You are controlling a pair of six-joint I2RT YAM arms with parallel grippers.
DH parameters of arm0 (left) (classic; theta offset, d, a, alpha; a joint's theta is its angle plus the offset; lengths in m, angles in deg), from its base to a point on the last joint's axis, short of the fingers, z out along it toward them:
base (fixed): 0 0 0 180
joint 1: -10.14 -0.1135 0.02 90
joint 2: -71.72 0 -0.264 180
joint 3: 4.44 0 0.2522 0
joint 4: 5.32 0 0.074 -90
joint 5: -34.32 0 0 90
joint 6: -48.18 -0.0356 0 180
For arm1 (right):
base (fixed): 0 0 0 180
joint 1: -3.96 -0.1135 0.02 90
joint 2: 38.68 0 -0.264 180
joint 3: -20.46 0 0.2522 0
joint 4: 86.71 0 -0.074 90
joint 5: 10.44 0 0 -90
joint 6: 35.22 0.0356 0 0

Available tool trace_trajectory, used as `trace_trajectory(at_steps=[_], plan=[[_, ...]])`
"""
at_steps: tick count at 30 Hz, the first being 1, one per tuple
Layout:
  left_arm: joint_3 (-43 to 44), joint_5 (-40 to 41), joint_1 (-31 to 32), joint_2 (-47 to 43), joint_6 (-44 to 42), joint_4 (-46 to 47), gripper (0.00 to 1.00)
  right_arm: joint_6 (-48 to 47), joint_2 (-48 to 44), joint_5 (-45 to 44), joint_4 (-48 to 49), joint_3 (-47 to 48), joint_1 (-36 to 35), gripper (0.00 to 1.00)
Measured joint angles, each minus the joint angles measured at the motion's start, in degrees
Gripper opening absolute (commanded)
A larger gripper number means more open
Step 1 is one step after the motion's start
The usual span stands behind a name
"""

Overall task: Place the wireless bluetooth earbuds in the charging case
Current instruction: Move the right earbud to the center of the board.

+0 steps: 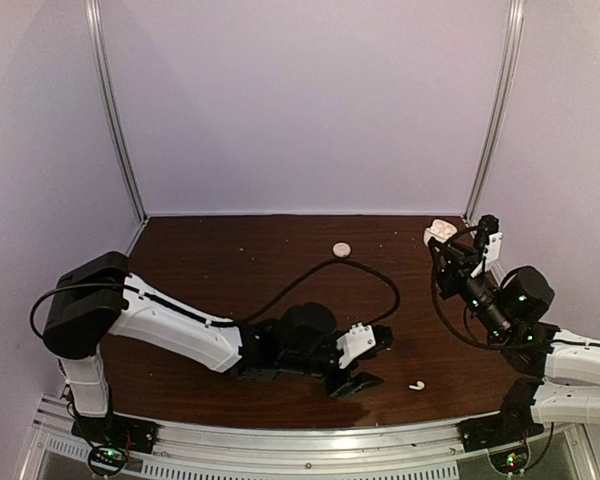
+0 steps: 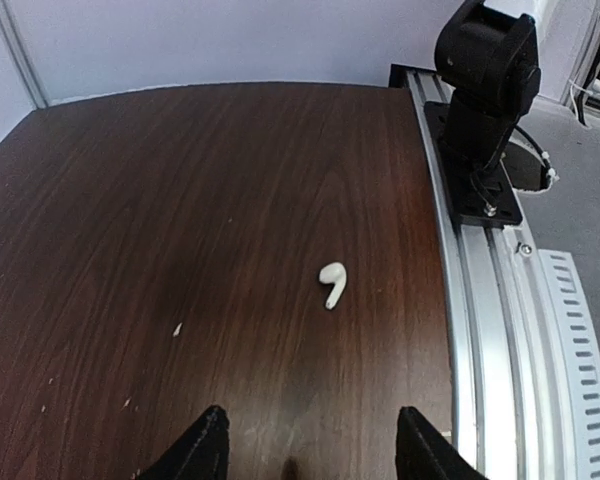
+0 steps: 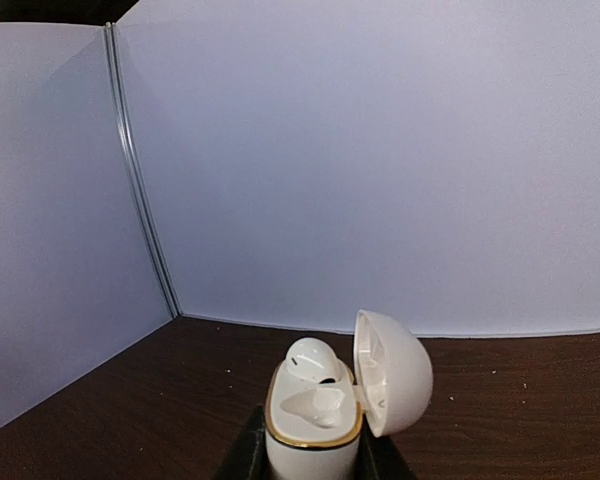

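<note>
Facing the earbud (image 2: 332, 284) dead ahead: your left gripper (image 2: 313, 452) is standing spread, stem pointing back between its jaws, near the front edge of the tabletop (image 2: 130, 200). Right gripper (image 1: 448, 245) is pinching the open case (image 3: 315, 445) over the far-right corner.

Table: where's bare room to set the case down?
Bare: back-left corner up to the pink disc; also between the cable loop and the right arm. Crowded: near edge, left arm and loose earbud.
</note>
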Motion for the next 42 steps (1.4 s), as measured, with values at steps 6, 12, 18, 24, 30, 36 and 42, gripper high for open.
trace_trajectory(at_steps=[6,12,18,24,30,36,42], plan=[[16.3,-6.1,0.1,14.9,-4.5,-3.0,0.51,2.7,-2.6,0.9,-8.2,2.3,3.1,0.0],[28.5,-8.4,0.7,23.6,-7.1,-10.6,0.51,4.3,-4.1,2.1,-12.0,3.7,5.3,0.0],[37.9,-8.6,1.6,30.3,-8.5,-18.3,0.5,5.2,-5.5,4.0,-13.8,4.4,6.6,0.0],[46.9,-8.4,1.9,36.4,-9.0,-23.5,0.46,5.3,-5.9,5.4,-14.7,4.4,7.1,0.0],[52.7,-6.7,2.0,38.6,-9.4,-28.8,0.19,5.3,-6.0,5.8,-15.0,4.4,7.2,0.0],[50.6,-4.7,1.9,36.6,-9.2,-31.3,0.07,5.3,-5.8,6.8,-15.1,4.4,7.4,0.0],[37.0,-2.7,1.0,26.6,-6.5,-34.4,0.07,5.3,-4.5,8.9,-15.1,4.4,7.5,0.0]])
